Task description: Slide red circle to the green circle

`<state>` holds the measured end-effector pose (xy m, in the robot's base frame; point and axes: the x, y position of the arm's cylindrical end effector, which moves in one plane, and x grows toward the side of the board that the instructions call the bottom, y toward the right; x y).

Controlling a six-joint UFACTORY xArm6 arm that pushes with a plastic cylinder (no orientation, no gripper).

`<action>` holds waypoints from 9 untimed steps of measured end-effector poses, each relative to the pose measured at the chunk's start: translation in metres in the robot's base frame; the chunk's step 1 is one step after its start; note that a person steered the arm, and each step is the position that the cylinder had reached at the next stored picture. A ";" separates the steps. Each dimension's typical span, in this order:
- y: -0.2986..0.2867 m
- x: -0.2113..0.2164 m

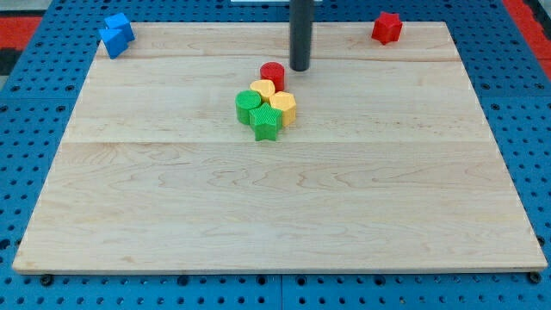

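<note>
The red circle stands just above the middle of the wooden board. My tip is close to its right, slightly above it in the view, a small gap apart. The green circle lies below and left of the red circle, in a tight cluster. A yellow block sits between the red circle and the green circle and touches both.
A second yellow block and a green star-shaped block complete the cluster. A blue block sits at the board's top left corner. A red star-shaped block sits at the top right.
</note>
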<state>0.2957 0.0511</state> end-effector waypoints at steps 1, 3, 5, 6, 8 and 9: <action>0.036 0.005; 0.013 0.034; -0.042 0.024; -0.069 0.011; -0.081 -0.032; -0.101 -0.041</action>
<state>0.2542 -0.0503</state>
